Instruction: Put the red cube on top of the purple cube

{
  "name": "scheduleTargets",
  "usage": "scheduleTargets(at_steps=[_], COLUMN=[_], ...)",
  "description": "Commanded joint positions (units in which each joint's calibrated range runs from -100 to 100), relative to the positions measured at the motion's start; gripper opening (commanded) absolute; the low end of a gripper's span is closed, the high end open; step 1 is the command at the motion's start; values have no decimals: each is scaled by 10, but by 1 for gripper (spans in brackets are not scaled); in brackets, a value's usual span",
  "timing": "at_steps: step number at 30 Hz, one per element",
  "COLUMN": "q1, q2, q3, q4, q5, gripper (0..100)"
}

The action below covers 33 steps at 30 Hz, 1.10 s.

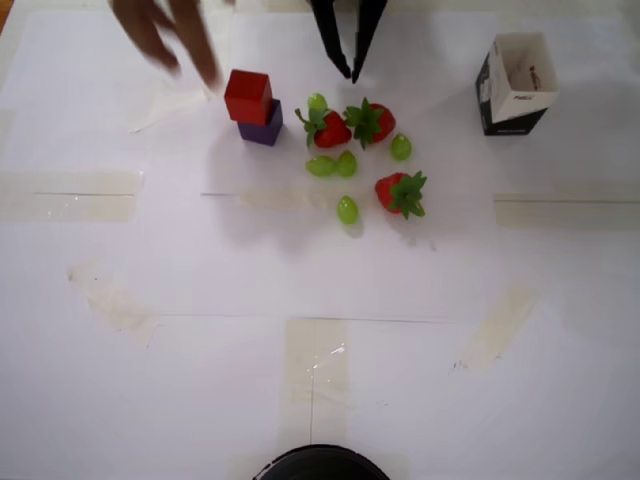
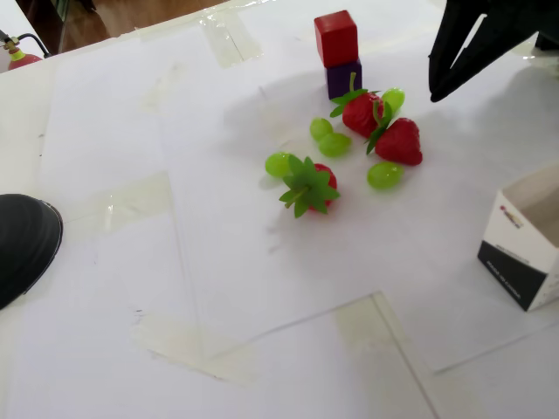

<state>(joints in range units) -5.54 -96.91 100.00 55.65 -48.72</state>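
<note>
The red cube [image 1: 248,96] [image 2: 335,37] sits on top of the purple cube [image 1: 262,129] [image 2: 343,78], slightly offset, at the back of the white paper. My black gripper [image 1: 352,74] [image 2: 433,83] hangs to the right of the stack in the overhead view, clear of it and just behind the strawberries. Its fingertips nearly meet and hold nothing.
A blurred human hand [image 1: 165,35] reaches in just left of the stack. Three strawberries [image 1: 330,128] [image 1: 372,122] [image 1: 402,192] and several green grapes [image 1: 347,210] lie right of the cubes. An open black-and-white carton [image 1: 515,85] [image 2: 524,253] stands far right. A black round object [image 1: 320,465] sits at the front edge.
</note>
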Motion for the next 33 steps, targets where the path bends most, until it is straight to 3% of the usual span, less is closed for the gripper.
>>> scheduleTargets(at_steps=[1,33], q1=[-11,6], q2=[-7,-7], q3=[0,0], q4=[1,5], q5=[-6,-8], gripper=[0,0])
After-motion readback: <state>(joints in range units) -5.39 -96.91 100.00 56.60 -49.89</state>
